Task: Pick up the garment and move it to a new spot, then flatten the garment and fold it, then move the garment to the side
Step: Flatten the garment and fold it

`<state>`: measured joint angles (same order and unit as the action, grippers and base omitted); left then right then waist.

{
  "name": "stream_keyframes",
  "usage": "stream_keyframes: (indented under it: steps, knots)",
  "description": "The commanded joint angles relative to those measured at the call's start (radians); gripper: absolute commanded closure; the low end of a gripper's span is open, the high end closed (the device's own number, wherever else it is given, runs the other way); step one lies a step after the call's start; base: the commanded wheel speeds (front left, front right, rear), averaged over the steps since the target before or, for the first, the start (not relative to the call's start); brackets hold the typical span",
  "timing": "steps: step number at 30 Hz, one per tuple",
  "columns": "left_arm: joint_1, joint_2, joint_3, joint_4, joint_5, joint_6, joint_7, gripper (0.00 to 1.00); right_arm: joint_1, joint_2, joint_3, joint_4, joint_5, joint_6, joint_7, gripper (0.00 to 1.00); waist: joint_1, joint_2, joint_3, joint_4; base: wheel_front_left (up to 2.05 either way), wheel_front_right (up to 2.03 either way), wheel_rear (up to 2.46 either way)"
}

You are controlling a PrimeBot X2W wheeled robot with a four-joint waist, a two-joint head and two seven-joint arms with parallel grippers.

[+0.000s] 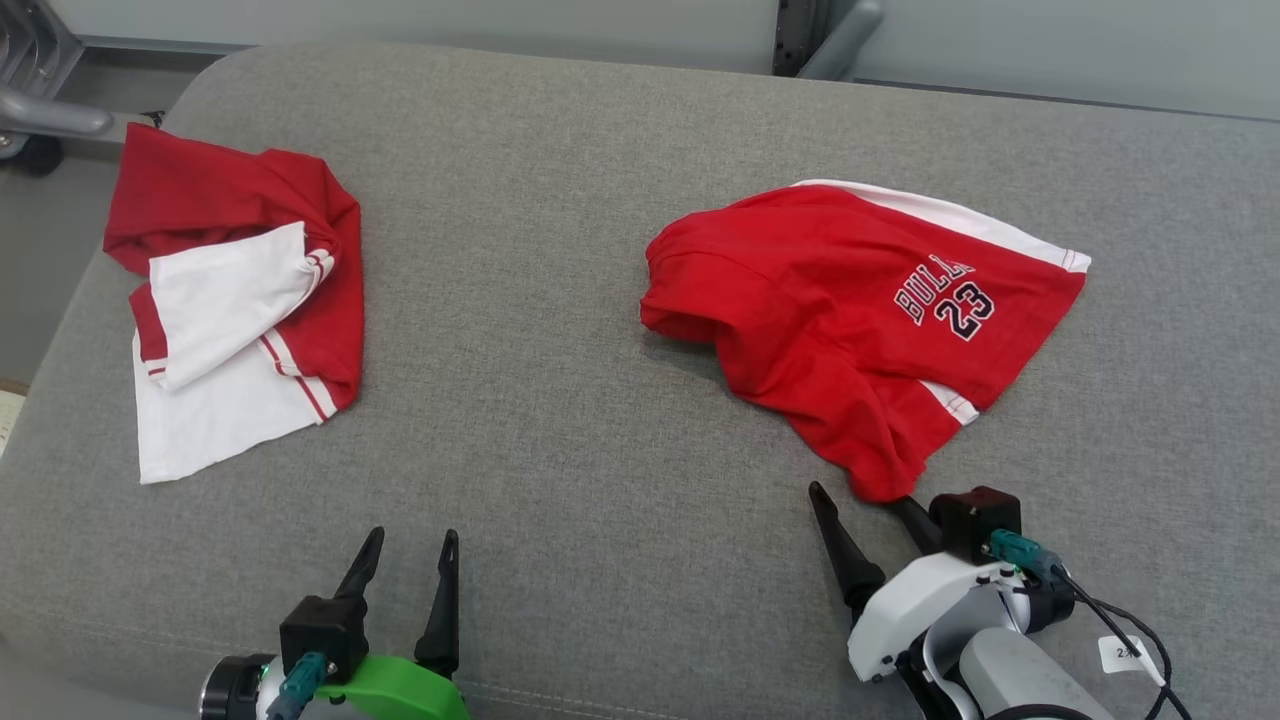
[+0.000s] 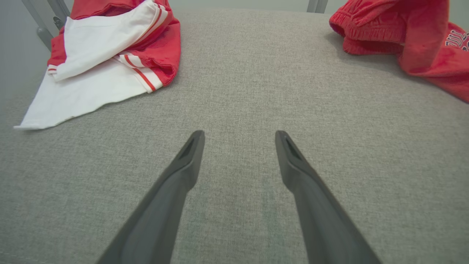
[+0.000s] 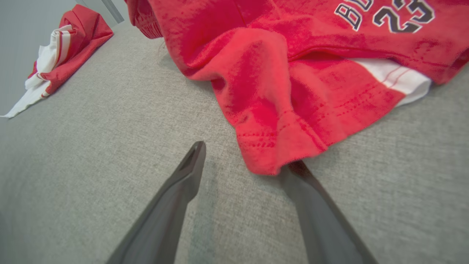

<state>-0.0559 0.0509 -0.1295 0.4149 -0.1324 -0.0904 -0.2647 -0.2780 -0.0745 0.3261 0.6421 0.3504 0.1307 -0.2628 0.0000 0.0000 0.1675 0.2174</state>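
The garment, red shorts with white side stripes and "BULLS 23" printed on them, lies crumpled on the right of the grey cushion. It also fills the top of the right wrist view and shows at the upper right of the left wrist view. My right gripper stands open at the shorts' near hem corner. One fingertip is tucked under that corner; the other is bare on the cushion. My left gripper is open over bare fabric, holding nothing.
A second red-and-white garment lies bunched at the cushion's left edge. Grey metal frame parts stand beyond the far left corner, and a dark post behind the far edge. Bare cushion lies between the two garments.
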Motion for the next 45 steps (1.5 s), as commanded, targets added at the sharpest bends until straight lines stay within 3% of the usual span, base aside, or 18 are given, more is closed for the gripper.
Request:
stream_keyframes:
  steps: [1, 2, 3, 14, 21, 25, 29, 30, 31, 32, 34, 37, 45]
  knots:
    - [-0.022, 0.000, -0.004, -0.005, -0.011, 0.004, 0.001, 0.00, -0.015, 0.000, 0.006, -0.006, 0.007, 0.000, -0.003, 0.48, 0.0000, 0.0000, 0.016, 0.008, 0.00, 0.00, 0.00]
    - [-0.024, 0.000, -0.008, -0.004, -0.014, 0.003, 0.001, 0.00, -0.018, 0.001, 0.006, -0.017, 0.006, 0.000, -0.003, 0.78, 0.0000, 0.0000, 0.016, 0.005, 0.00, 0.00, 0.00]
    - [-0.026, 0.000, -0.011, -0.003, -0.018, 0.003, 0.001, 0.00, -0.017, 0.002, 0.007, -0.026, 0.007, 0.000, -0.003, 1.00, 0.0000, 0.0000, 0.016, 0.003, 0.00, 0.00, 0.00]
    - [0.001, 0.000, -0.026, 0.022, -0.034, -0.001, 0.001, 0.00, 0.014, 0.012, 0.068, -0.202, 0.071, 0.000, -0.003, 1.00, 0.0000, 0.0000, -0.031, -0.047, 0.00, 0.00, 0.00]
    - [0.045, 0.001, -0.028, 0.079, -0.021, -0.007, 0.001, 0.00, -0.007, 0.013, 0.143, -0.457, 0.291, 0.000, -0.003, 1.00, 0.0000, 0.0000, -0.089, -0.092, 0.00, 0.00, 0.00]
    - [0.060, 0.001, -0.034, 0.098, -0.033, -0.010, 0.001, 0.00, -0.007, -0.011, 0.056, -0.467, 0.364, 0.000, -0.003, 1.00, 0.0000, 0.0000, -0.100, -0.094, 0.00, 0.00, 0.00]
    - [0.047, 0.001, -0.054, 0.107, -0.037, -0.012, 0.001, 0.00, 0.004, -0.021, -0.140, -0.308, 0.384, 0.000, -0.003, 1.00, 0.0000, 0.0000, -0.090, -0.073, 0.00, 0.00, 0.00]
    - [0.043, 0.001, -0.057, 0.109, -0.037, -0.013, 0.001, 0.00, 0.001, -0.019, -0.179, -0.240, 0.387, 0.000, -0.003, 0.95, 0.0000, 0.0000, -0.087, -0.067, 0.00, 0.00, 0.00]
    - [0.040, 0.001, -0.057, 0.112, -0.039, -0.012, 0.001, 0.00, -0.007, -0.034, -0.206, -0.174, 0.352, 0.000, -0.003, 0.53, 0.0000, 0.0000, -0.086, -0.061, 0.00, 0.00, 0.00]
    - [0.038, 0.001, -0.057, 0.114, -0.040, -0.012, 0.001, 0.00, -0.022, -0.045, -0.229, -0.122, 0.320, 0.000, -0.003, 0.00, 0.0000, 0.0000, -0.083, -0.056, 0.00, 0.00, 0.00]
    - [0.037, 0.001, -0.056, 0.115, -0.039, -0.012, 0.001, 0.00, -0.033, -0.044, -0.281, -0.014, 0.280, 0.000, -0.003, 0.00, 0.0000, 0.0000, -0.082, -0.052, 0.00, 0.00, 0.00]
    - [0.044, 0.001, -0.047, 0.113, -0.039, -0.009, 0.001, 0.00, -0.039, -0.041, -0.359, 0.042, 0.208, 0.000, -0.003, 0.00, 0.0000, 0.0000, -0.082, -0.058, 0.00, 0.00, 0.00]
    - [0.010, 0.000, -0.053, 0.049, -0.057, -0.020, 0.001, 0.00, 0.042, -0.004, -0.361, -0.043, 0.077, 0.000, -0.003, 0.00, 0.0000, 0.0000, -0.093, -0.134, 0.00, 0.00, 0.00]
